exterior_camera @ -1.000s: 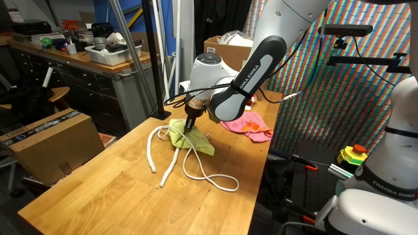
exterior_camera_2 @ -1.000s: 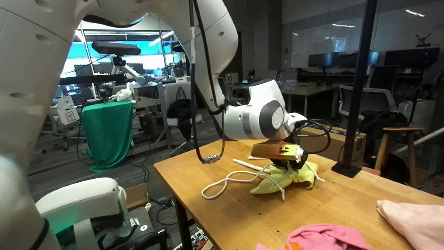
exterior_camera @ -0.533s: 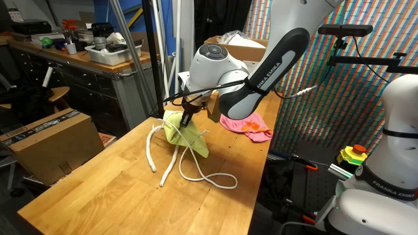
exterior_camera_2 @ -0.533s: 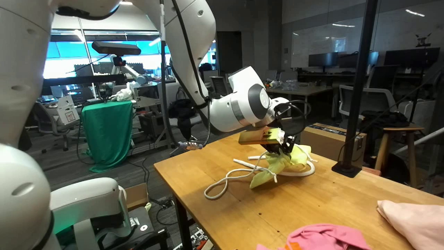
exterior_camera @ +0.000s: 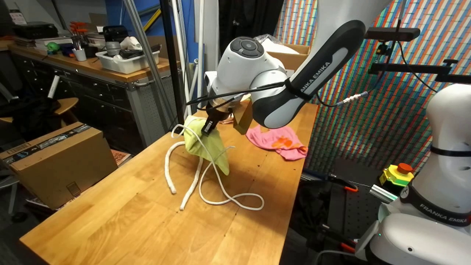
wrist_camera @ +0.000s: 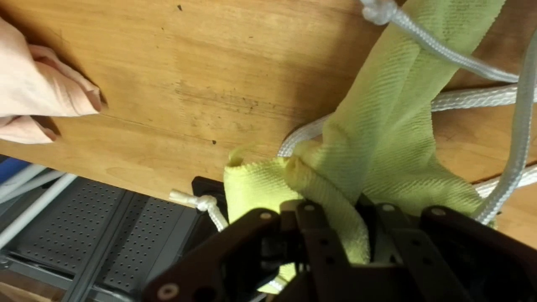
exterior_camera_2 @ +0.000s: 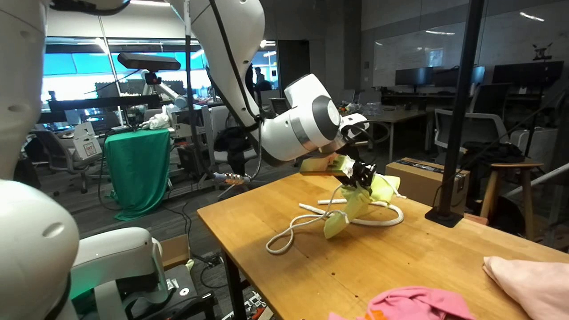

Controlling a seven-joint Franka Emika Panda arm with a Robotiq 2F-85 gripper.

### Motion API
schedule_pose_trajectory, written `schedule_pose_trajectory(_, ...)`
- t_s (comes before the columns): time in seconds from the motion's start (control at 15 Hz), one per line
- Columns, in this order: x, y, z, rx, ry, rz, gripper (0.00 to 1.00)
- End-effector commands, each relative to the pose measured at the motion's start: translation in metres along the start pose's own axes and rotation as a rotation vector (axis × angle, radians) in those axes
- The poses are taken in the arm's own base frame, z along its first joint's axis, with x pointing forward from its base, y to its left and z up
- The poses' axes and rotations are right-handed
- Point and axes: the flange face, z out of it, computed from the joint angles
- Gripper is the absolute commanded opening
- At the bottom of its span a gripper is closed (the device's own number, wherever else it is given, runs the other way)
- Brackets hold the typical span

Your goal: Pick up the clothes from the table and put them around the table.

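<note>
Yellow-green cloth (wrist_camera: 373,126), crossed by thin white cord (wrist_camera: 442,48), gripped in the jaws above a light-wood tabletop (exterior_camera: 147,221), clear of pink cloth (exterior_camera: 270,141).

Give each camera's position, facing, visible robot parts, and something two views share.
In an exterior view: above one end of the table, looking along it; arm, base, gripper show.
In an exterior view: beside the arm, looking over the pink-red cloth; same parts show.
Wrist view: on the arm, facing the yellow-green cloth; only gripper shows.
Both exterior views share the pink-red cloth.
</note>
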Motion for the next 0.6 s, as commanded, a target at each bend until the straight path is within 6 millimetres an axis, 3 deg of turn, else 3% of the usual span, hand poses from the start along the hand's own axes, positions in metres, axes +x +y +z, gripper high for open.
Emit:
schedule_pose_trajectory(0.0, 0.009, 0.02, -0.017, -0.066, 0.044, 0.097, 0.04)
schedule_pose_trajectory(0.27, 0.022, 0.041, -0.04, -0.2, 0.117, 0.154, 0.04)
schedule_pose_trajectory(0.53, 0.028, 0.028, -0.063, -0.394, 0.202, 0.104, 0.04)
